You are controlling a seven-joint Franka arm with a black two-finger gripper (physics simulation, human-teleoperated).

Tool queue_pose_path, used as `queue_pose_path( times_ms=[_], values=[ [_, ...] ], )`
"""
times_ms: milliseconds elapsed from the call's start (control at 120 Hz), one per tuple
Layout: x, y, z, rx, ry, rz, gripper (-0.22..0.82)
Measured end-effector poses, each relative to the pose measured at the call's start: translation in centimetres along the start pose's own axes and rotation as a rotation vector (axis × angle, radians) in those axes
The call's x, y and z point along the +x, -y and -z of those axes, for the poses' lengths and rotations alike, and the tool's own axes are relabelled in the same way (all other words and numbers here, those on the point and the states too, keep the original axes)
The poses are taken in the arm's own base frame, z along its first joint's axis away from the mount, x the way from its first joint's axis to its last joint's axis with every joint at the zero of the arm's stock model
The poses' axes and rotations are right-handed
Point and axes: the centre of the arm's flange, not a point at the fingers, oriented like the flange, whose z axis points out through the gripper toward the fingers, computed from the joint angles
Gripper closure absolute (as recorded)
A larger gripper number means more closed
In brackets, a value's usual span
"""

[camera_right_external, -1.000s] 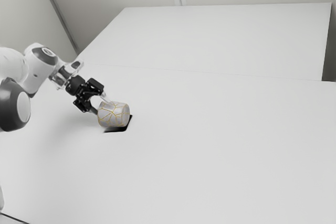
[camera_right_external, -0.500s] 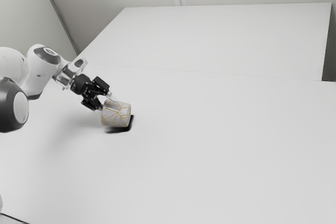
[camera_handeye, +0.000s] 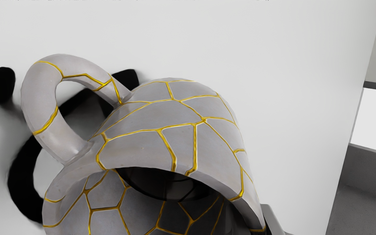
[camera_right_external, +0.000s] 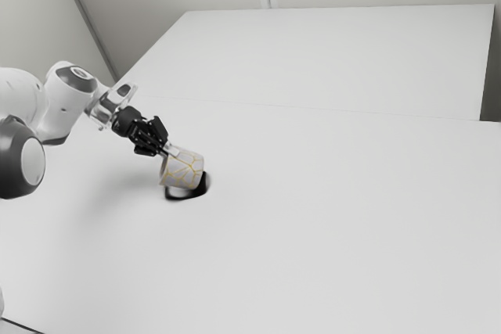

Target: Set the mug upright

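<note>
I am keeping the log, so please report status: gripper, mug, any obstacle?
Gripper shut on mug. Mug tilted, not upright, above table. No obstacle seen.

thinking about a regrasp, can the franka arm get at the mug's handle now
Probably not: its gripper looks shut on the mug at the rim, and the handle juts out away from that grip. It would likely need to release first.

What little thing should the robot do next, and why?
Probably turn the mug mouth-up before letting go: the gripper pinches its rim, but it tilts well over above its shadow, its opening still facing sideways toward the gripper.
</note>
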Motion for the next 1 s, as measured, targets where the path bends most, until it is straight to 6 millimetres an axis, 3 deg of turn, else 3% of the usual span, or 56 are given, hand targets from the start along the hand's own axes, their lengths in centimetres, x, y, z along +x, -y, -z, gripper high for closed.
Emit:
queue_pose_path(
  times_ms=[217,400,533,767,1000],
  values=[
    [-0.2,-1.9,0.8,0.006,-0.013,-0.035,0.77],
    [-1.7,-5.9,1.8,0.08,-0.01,-0.108,0.78],
    [-4.0,-8.7,0.7,0.214,0.02,-0.186,0.79],
    [-4.9,-14.9,-1.5,0.556,0.088,-0.388,0.78],
    [-6.3,-17.4,-5.1,0.839,0.146,-0.497,0.78]
  ],
)
